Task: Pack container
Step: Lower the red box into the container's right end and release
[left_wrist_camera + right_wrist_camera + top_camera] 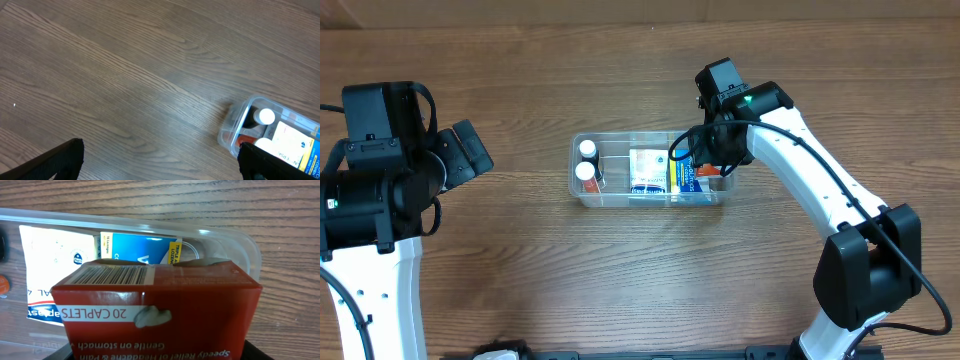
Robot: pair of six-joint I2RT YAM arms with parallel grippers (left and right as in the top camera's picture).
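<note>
Clear container [620,203] lies midway on the desk [620,290], long axis left to right.
The left tool [160,150] gapes apart; the container is transparent, round-cornered, open side up; the right tool [704,166] is clamped on a red box [155,310] at its right end.

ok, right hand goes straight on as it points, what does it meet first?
The right hand carries a red caplets box; that likely meets the container at its right end, beside the blue box.
</note>
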